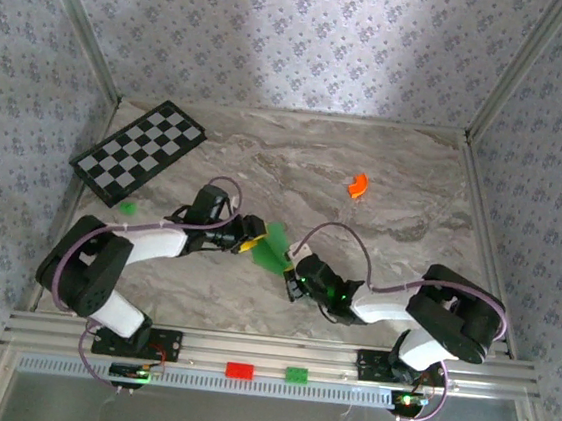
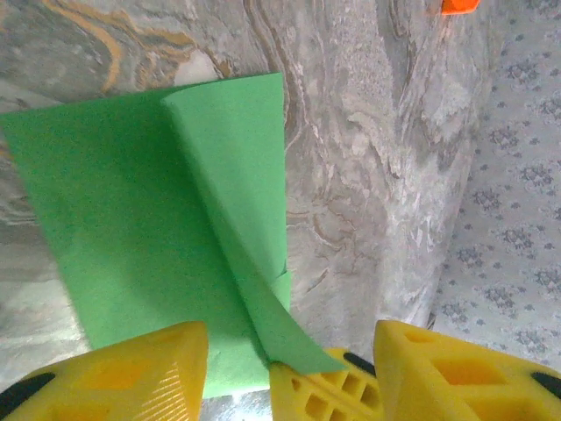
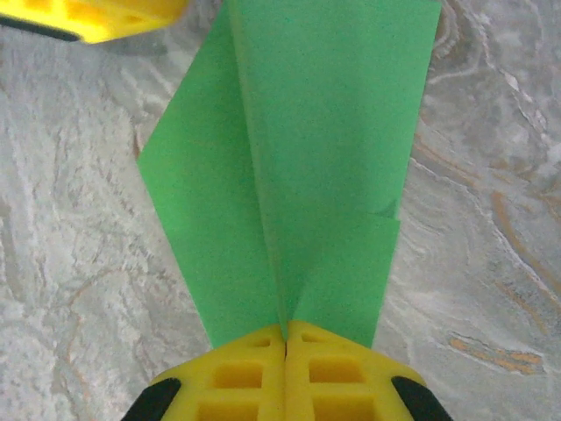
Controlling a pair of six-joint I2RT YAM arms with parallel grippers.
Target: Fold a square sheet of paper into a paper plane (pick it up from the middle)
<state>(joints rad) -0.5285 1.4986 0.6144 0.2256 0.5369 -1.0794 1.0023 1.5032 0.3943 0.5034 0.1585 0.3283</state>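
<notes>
**A:** Entry one, left. Left gripper (image 2: pixel 291 342): we are holding its yellow fingers (image 2: pixel 131 373) well apart, one on either side of the sheet's near edge, gripping nothing.

**B:** Entry two, centre. Thin, matte, bright green paper sheet (image 2: pixel 131 219), partly folded, one long flap standing up off the rest. We are keeping it between the two grippers over the grey veined marble-look tabletop (image 1: pixel 390 222). We cannot tell whether it is touching the surface.

**A:** Entry three, right. Right gripper (image 3: pixel 285 338): we are pressing its yellow fingers together, clamped on the narrower end of the green paper sheet.

**B:** Step in hand, as we are judging it: mid-fold, with one arm anchoring while the other is free to regrip.

**A:** The next move is calling for the left gripper to close on the loose flap and lay it flat along the crease. The right clamp should be staying firm, since paper this thin could slip or buckle.

**B:** Orientation: the long axis is running straight out from the right gripper's fingers, along the centre crease, towards the left gripper. The sheet is widening as it goes, with its narrow end in the clamp.
</notes>
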